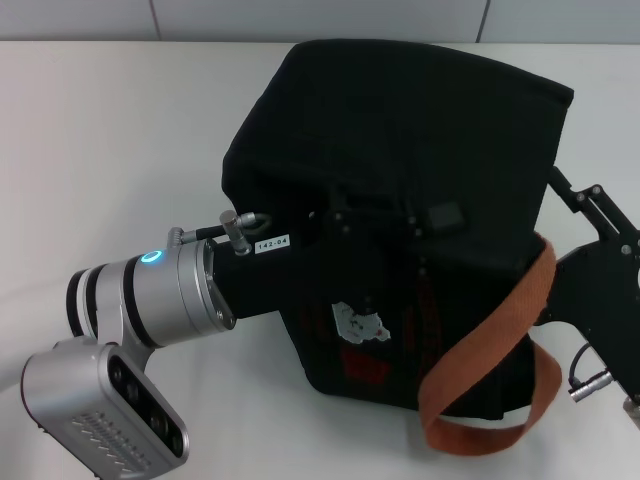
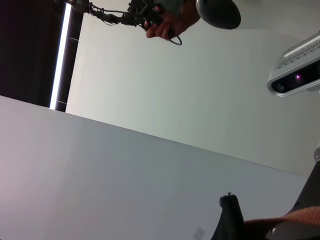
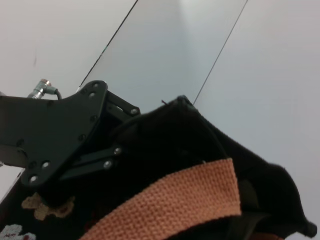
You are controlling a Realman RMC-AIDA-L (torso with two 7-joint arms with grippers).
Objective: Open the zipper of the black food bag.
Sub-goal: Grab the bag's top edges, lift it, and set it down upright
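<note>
Black food bag [image 1: 400, 150] sits mid-table on the white table [image 1: 100, 150], tipped or slumped, filling most of my head view from centre toward 1 o'clock. Bear patches [image 1: 360, 323] face me on the near side, around 6 o'clock of the bag's bulk. One orange-brown strap [image 1: 495, 345] loops down off the bag's right flank toward 5 o'clock and curls onto the table.

Left gripper [image 1: 345, 215]: arm comes in from 8 o'clock, silver wrist with a lit blue ring, black hand reaching in against the bag's front at its middle. Fingers are lost against the black fabric; they are nearly closed, but I cannot tell whether they have anything. Left wrist view gives me mostly table and wall, with only a sliver of black fabric and strap at one edge.

Right gripper [image 1: 560, 185]: at 3 o'clock of the bag, black linkage pressed up to the bag's right side, strap passing just in front of it. Right wrist view shows the left gripper's linkage plate [image 3: 55, 132] touching the fabric, strap just beside it. Fingertips hidden; the right gripper is partly open.

Zipper: I cannot pick out the zip line or pull tab in any view.
</note>
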